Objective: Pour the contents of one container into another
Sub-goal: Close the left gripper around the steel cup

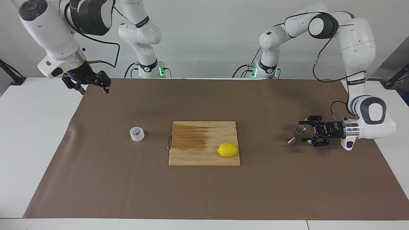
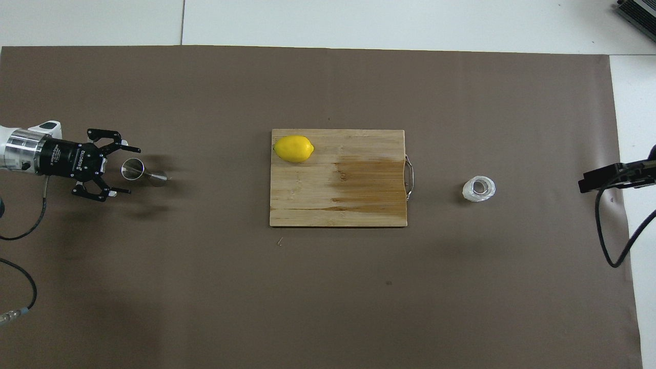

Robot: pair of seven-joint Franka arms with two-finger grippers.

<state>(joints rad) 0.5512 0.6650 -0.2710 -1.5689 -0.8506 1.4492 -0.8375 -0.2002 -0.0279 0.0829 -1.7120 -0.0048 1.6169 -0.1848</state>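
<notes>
Your plastic cup (image 1: 137, 134) stands upright on the brown paper sheet (image 1: 204, 191), between the cutting board (image 1: 198, 153) and the right arm's end of the desk, well apart from both grippers. The steel jigger (image 1: 296, 135) stands toward the left arm's end of the desk, tilted as the cameras show it. Your left gripper (image 1: 303, 131) lies level just beside it, fingers spread to either side of its upper cone; you cannot tell from these views whether they touch it. White lettering runs along that gripper's black body in the overhead view, reading ROBOTIQ.

Your right gripper (image 1: 94, 88) waits in the air over the middle of the sheet's edge at the right arm's end, fingers spread and holding nothing.

The board sits mid-sheet, a darker stain across the half toward the cup and a wire handle on that edge. A lemon (image 1: 227, 149) rests on its corner farthest from the robots, toward the jigger. The desk (image 1: 35, 134) under the sheet is white, the wall plain pale. Green lights glow at both arm bases.
</notes>
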